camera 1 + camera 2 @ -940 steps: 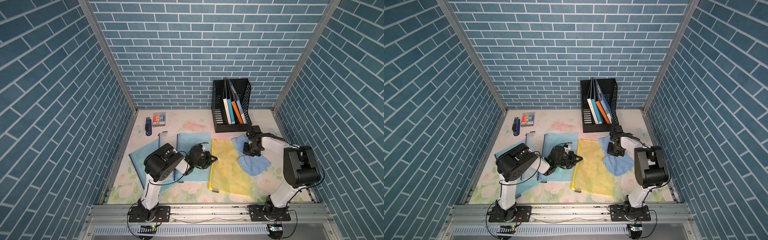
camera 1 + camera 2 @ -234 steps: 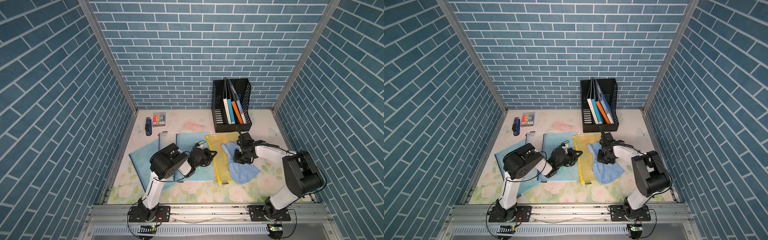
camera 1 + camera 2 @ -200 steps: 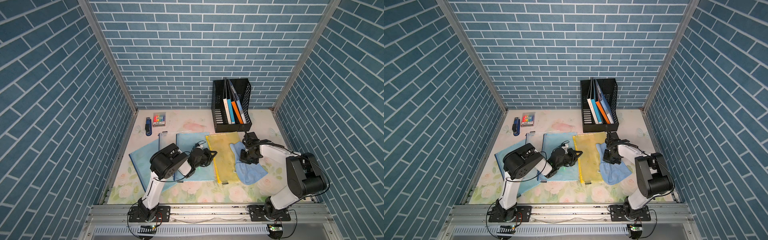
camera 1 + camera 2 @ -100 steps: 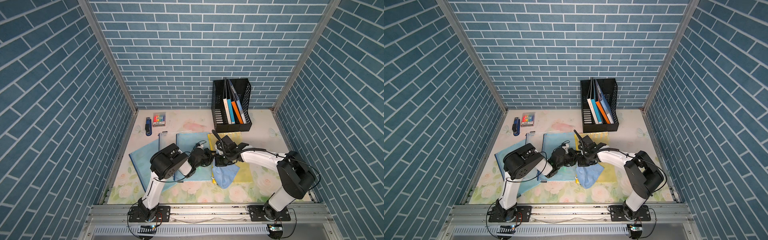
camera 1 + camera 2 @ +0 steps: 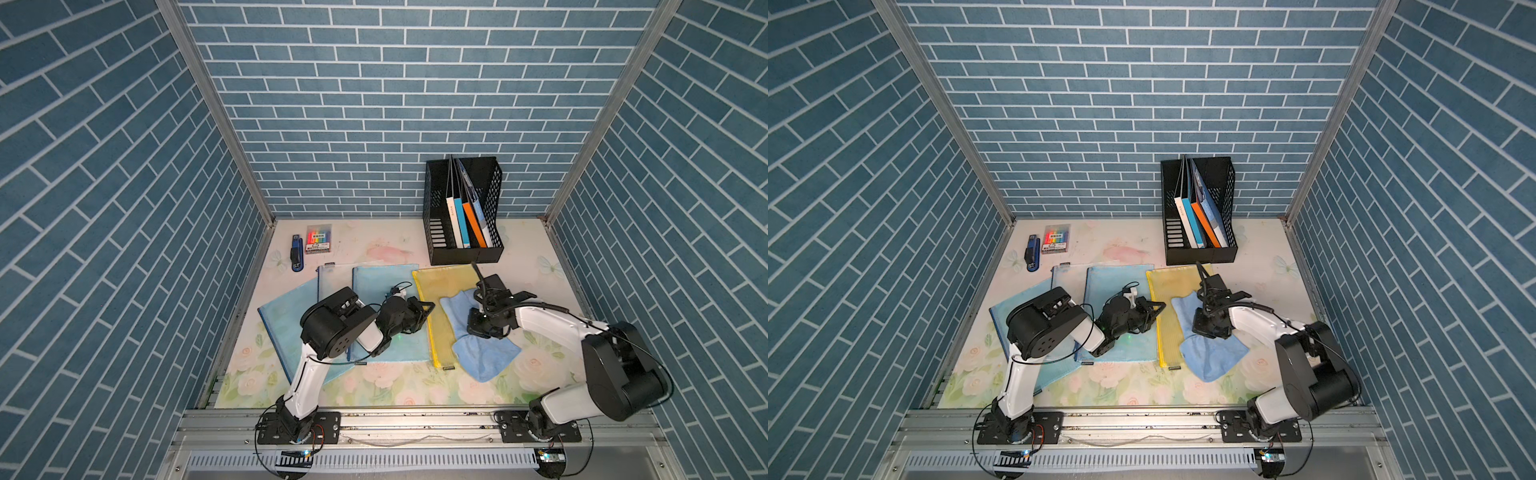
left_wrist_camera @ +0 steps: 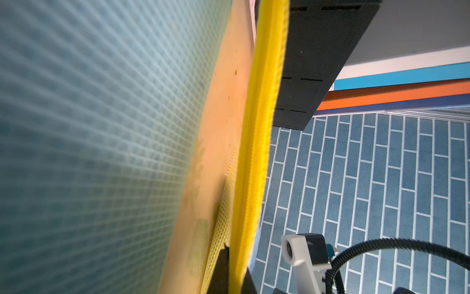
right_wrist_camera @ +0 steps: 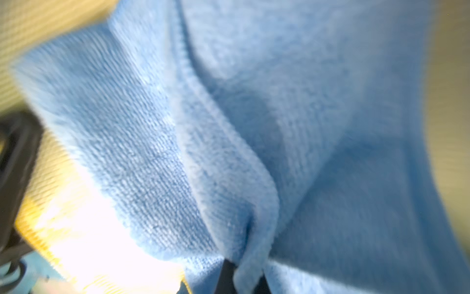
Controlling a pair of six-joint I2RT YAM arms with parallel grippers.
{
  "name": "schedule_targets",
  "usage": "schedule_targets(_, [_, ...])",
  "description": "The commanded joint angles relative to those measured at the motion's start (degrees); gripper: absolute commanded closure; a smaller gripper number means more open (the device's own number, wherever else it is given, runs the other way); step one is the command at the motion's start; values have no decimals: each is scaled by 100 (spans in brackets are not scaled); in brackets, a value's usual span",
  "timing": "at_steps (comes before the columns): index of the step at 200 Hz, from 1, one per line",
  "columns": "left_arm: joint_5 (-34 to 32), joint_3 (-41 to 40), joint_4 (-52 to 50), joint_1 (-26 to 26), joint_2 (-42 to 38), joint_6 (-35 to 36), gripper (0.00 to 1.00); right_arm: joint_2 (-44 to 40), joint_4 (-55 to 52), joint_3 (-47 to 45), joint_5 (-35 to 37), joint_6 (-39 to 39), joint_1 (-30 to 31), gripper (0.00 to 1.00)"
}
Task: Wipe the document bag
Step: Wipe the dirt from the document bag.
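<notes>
The yellow mesh document bag [image 5: 436, 299] [image 5: 1165, 303] lies flat in the middle of the table in both top views. My left gripper [image 5: 429, 309] [image 5: 1160, 308] is shut on the bag's left long edge; in the left wrist view the yellow edge strip [image 6: 256, 152] runs between the black fingers of this gripper [image 6: 235, 276]. A light blue cloth [image 5: 484, 353] [image 5: 1214, 353] is spread over the bag's right part. My right gripper [image 5: 482, 328] [image 5: 1210, 326] presses down on it, shut on a fold of the cloth [image 7: 229, 127], with its jaws [image 7: 244, 280] pinching the fabric.
A black file holder [image 5: 436, 232] with books stands at the back. Two pale blue document bags [image 5: 374, 286] [image 5: 282, 320] lie left of the yellow one, under my left arm. A blue stapler [image 5: 296, 258] and a marker pack [image 5: 318, 240] sit at the back left.
My right gripper has dragged the blue cloth from the bag's left edge, near the left gripper, back to the right across the bag. The left arm has stayed put.
</notes>
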Motion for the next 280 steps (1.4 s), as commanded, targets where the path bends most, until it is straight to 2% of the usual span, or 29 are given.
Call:
schedule_targets(1, [-132, -87, 274, -9, -89, 28, 100, -223, -906, -19, 883, -178, -120, 100])
schedule_targets(32, [-312, -160, 549, -20, -66, 27, 100, -151, -283, -324, 352, 3, 54, 100])
schedule_targets(71, [-447, -136, 640, -77, 16, 22, 100, 206, 650, 66, -248, -25, 1451, 100])
schedule_targets(99, [-436, -83, 562, -87, 27, 22, 100, 419, 986, 485, -600, -205, 2152, 100])
schedule_targets(128, [-403, -31, 568, -88, 81, 30, 100, 838, 1031, 512, -779, -192, 2377, 100])
schedule_targets(148, [-365, 33, 477, -115, 86, 61, 100, 825, 1175, 443, -908, -220, 2463, 100])
schedule_targets(163, [-339, 62, 464, -124, 108, 74, 100, 757, 960, 448, -653, -155, 2460, 100])
schedule_targets(185, [-309, 54, 432, -116, 96, 60, 100, 737, -214, 491, 435, 457, 2309, 100])
schedule_targets(212, [-229, 30, 331, -115, 74, 76, 100, 335, -458, -57, 828, 1002, 1967, 100])
schedule_targets(243, [-269, -175, 330, -82, -30, 76, 100, -384, -738, -531, 1307, 1175, 1190, 100])
schedule_targets(280, [-225, -350, 459, -49, -58, 34, 100, -973, -1014, -754, 1561, 889, 165, 100])
